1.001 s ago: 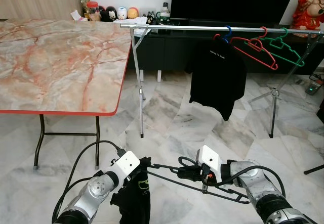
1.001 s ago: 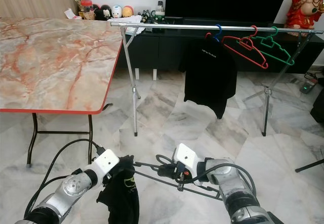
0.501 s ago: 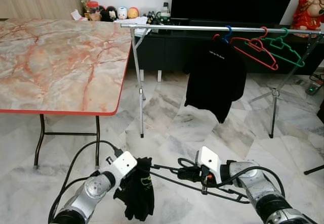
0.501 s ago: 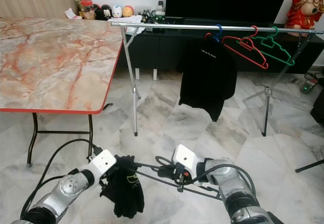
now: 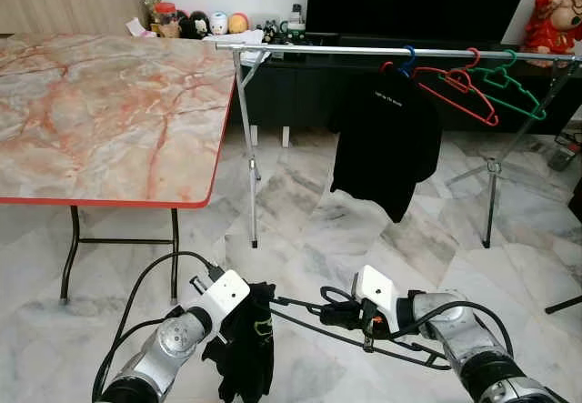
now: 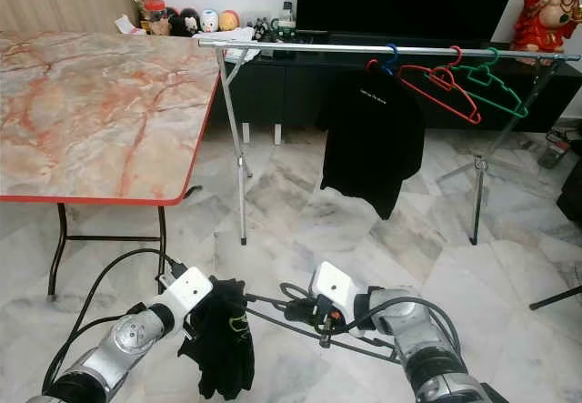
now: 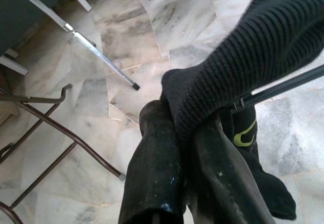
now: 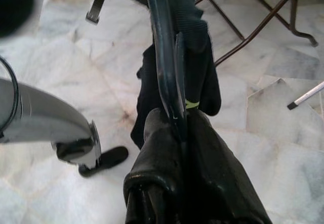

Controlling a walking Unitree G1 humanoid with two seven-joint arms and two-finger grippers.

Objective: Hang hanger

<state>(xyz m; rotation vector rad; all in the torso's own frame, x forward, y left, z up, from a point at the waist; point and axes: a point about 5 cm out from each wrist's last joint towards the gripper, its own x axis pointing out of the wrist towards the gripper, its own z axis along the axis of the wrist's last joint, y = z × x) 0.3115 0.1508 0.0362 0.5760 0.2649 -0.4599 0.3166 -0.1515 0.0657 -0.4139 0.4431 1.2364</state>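
Left gripper [image 5: 238,310] jaws clamped on the black garment [image 5: 245,348]. Right gripper [image 5: 338,313] jaws closed on the black hanger [image 5: 364,337], which runs between the two sets of jaws, low over the floor. Rail [image 5: 364,51] is well ahead and above. My read: lift both level, keep the cloth on the hanger, aim the hook at bare rail left of the black shirt [image 5: 386,139].

Grey-veined marble floor [image 5: 364,230] (glossy) under the table legs [image 5: 71,257] and clothes-rack feet [image 5: 254,242].
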